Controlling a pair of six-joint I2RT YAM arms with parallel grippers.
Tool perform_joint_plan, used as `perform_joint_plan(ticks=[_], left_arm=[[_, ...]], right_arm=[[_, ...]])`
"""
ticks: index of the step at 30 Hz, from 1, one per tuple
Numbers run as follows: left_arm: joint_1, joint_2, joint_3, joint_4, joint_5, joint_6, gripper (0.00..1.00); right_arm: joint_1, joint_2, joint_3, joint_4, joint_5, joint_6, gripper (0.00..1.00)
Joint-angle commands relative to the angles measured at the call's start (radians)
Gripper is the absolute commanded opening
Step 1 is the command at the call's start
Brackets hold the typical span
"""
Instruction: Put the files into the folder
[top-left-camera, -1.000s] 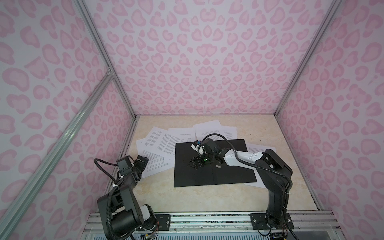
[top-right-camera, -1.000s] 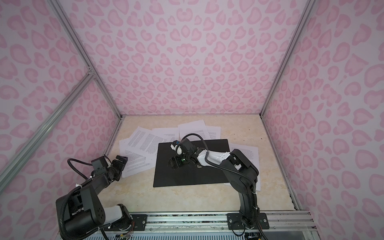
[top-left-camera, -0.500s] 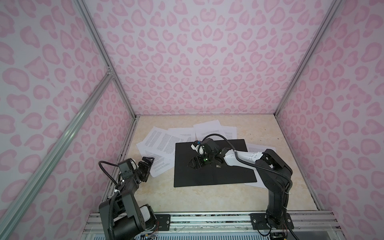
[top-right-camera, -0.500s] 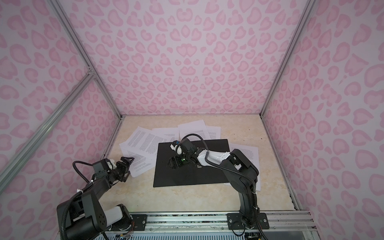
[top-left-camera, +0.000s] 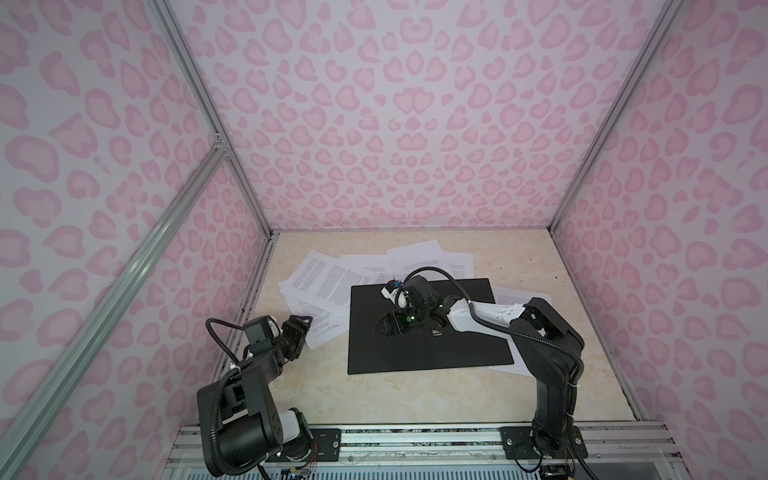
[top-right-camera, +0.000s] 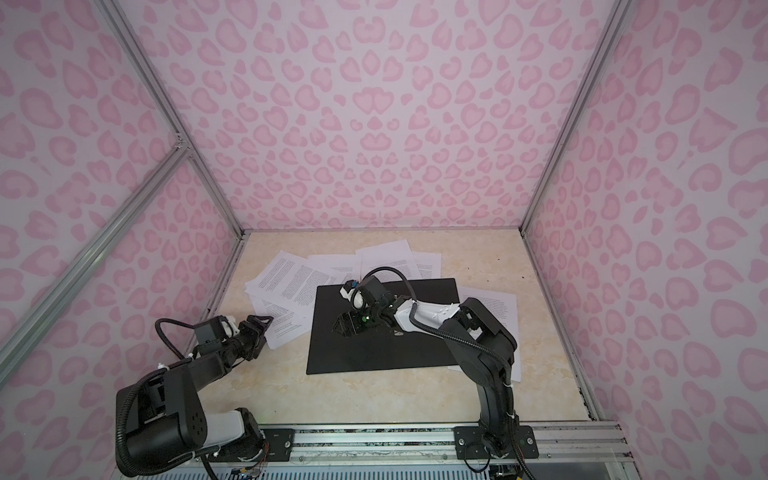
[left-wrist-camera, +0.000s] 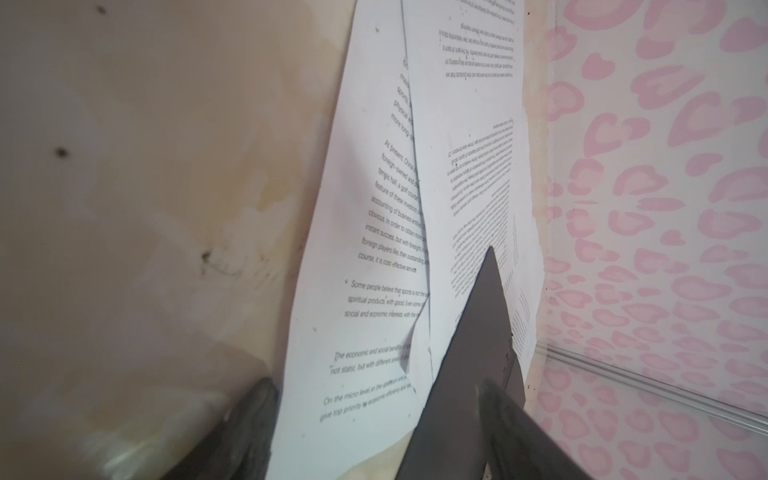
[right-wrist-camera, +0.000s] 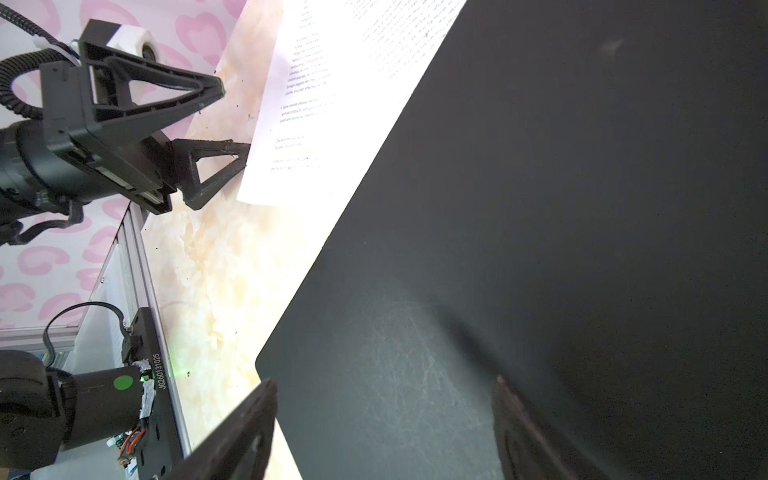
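The black folder (top-left-camera: 428, 349) (top-right-camera: 374, 353) lies open and flat mid-table. The files (top-left-camera: 328, 282) (top-right-camera: 291, 278), white printed sheets, lie fanned out behind it and to its left. Another sheet (top-left-camera: 515, 299) pokes out from under its right side. My right gripper (top-left-camera: 380, 328) (right-wrist-camera: 382, 399) is open, low over the folder. My left gripper (top-left-camera: 305, 328) (left-wrist-camera: 374, 399) is open and turned on its side. The near corner of the nearest sheet (left-wrist-camera: 374, 249) lies between its fingers. In the right wrist view one left fingertip (right-wrist-camera: 237, 147) meets that sheet's edge (right-wrist-camera: 332, 83).
Pink patterned walls (top-left-camera: 415, 124) close in the beige table (top-left-camera: 415, 395) on three sides. The left wall (top-left-camera: 199, 270) runs close beside my left arm. A metal rail (top-left-camera: 415, 440) with both arm bases lines the front edge.
My left gripper has slid right, up to the near corner of the sheet, and its jaws have narrowed a little. The right arm and the folder have not moved.
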Motion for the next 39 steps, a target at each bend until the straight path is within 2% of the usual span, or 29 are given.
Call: perform_joint_plan(ticks=[1, 8, 12, 18, 24, 39], left_arm=[[-0.001, 0.000, -0.029, 0.043, -0.017, -0.013, 0.77], [-0.006, 0.019, -0.073, 0.249, 0.096, -0.049, 0.75], [-0.013, 0.015, -0.085, 0.297, 0.137, -0.043, 0.74], [-0.021, -0.009, -0.091, 0.289, 0.116, -0.009, 0.75], [-0.044, 0.052, -0.084, 0.313, 0.111, 0.003, 0.76], [-0.068, 0.170, -0.074, 0.408, 0.067, -0.073, 0.68]], right_arm=[[-0.004, 0.017, -0.007, 0.023, -0.034, 0.014, 0.81], [-0.008, 0.024, -0.008, 0.034, -0.051, 0.026, 0.81], [-0.009, 0.024, -0.008, 0.035, -0.052, 0.026, 0.81], [-0.009, 0.034, -0.006, 0.040, -0.063, 0.032, 0.81], [-0.009, 0.041, -0.002, 0.040, -0.070, 0.036, 0.81], [-0.008, 0.040, -0.004, 0.045, -0.071, 0.039, 0.82]])
